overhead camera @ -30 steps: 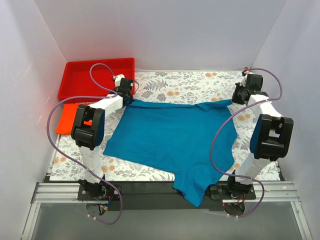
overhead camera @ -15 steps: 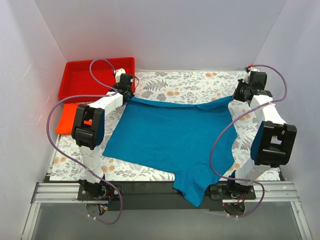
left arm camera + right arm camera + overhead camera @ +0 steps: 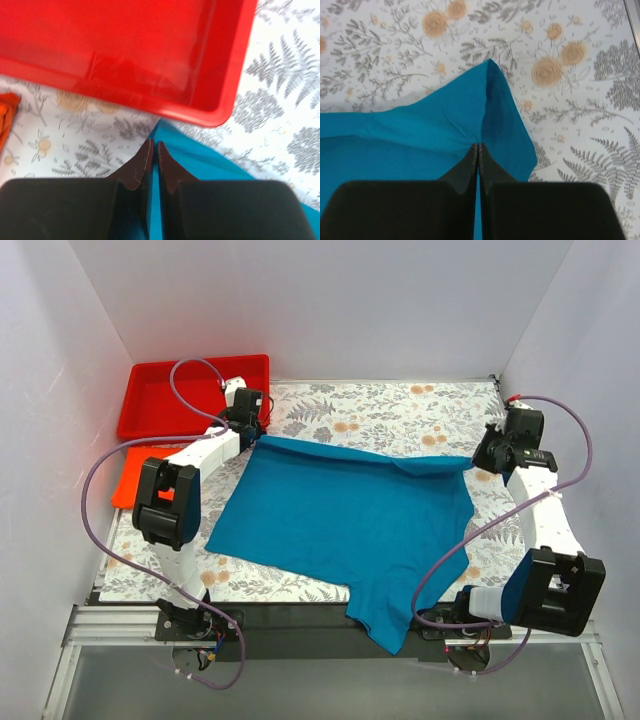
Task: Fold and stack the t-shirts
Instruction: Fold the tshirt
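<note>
Teal t-shirt lies spread flat mid-scene, its near part overhanging the near edge; left gripper and right gripper are each pinched closed on a far corner; judgement: pull both corners level, with equal tension, so the far hem flattens without bunching.

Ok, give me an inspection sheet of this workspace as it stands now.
Surface: floral tablecloth, flat, partly covered by cloth.
Job's things: teal t-shirt spread open, its near part hanging over the front edge; orange-red t-shirt lying at the left edge, just nearer than the tray.
Clutter: red tray in the far left corner, nothing seen inside.
Grippers: left gripper shut on the teal t-shirt's far left corner; right gripper shut on its far right corner.
Cables: purple cables loop from both arms; the left one crosses the tray.
Surroundings: white walls on three sides.
</note>
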Tool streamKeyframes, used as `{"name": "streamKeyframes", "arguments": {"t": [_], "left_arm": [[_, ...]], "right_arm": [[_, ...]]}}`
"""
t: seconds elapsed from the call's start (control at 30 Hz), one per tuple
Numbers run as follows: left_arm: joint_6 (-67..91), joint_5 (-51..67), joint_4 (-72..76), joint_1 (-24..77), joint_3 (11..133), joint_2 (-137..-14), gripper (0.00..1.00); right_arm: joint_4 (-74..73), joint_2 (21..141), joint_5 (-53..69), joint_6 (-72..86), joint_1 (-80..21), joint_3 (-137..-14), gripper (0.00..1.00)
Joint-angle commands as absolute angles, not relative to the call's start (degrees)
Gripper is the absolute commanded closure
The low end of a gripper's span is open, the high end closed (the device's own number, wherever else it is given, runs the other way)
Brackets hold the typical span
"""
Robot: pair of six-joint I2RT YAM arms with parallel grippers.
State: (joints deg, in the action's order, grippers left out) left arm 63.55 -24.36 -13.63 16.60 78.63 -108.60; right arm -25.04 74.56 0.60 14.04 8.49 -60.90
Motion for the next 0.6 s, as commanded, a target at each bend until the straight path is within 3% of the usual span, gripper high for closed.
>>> {"name": "streamKeyframes", "arguments": {"t": [0.0,0.57], "left_arm": [[64.5,-25.0,-16.3,16.3,76.7,-103.3,1.0],[65.7,-24.7,-19.4,16.3,73.8,-100.4,1.0]], "right_arm": [[-29.7,70.6,-2.4,15.5,8.5,-58.8,0.99],[-40.2,57.2,2.0,16.2,8.5,-52.6,0.99]]}}
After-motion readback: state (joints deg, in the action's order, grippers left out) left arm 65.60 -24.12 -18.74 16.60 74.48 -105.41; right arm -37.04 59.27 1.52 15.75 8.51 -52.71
